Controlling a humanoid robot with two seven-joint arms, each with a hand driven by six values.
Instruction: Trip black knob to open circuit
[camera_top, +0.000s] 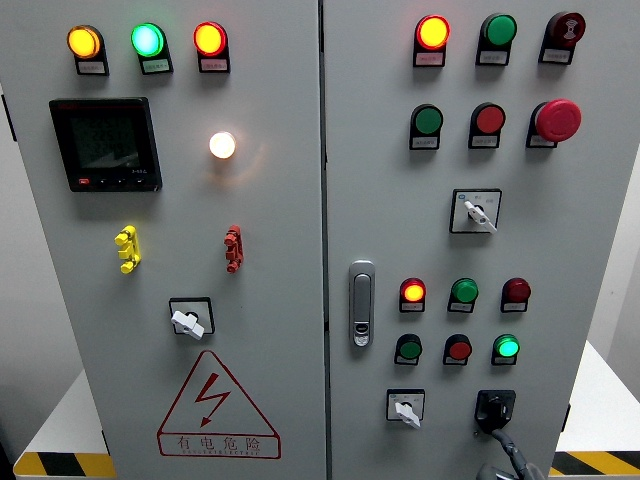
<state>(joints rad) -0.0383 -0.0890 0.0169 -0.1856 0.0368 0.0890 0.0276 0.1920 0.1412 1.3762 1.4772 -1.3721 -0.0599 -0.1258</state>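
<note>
On the grey cabinet's (300, 420) right door, low and near the bottom edge, sits the black knob (495, 408); the right hand (508, 452) reaches up from below, fingertips touching it to turn it, grip unclear.

The cabinet had two doors side by side, meeting at a seam (324, 240). On the left door (280, 300), the meter (105, 144) sat below three lamps (146, 40); a rotary switch (190, 318) sat above the warning sign (217, 408). On the right door (580, 250), the handle (361, 302) lay beside the seam, the black knob (495, 408) at the bottom, right of a selector switch (405, 406).
</note>
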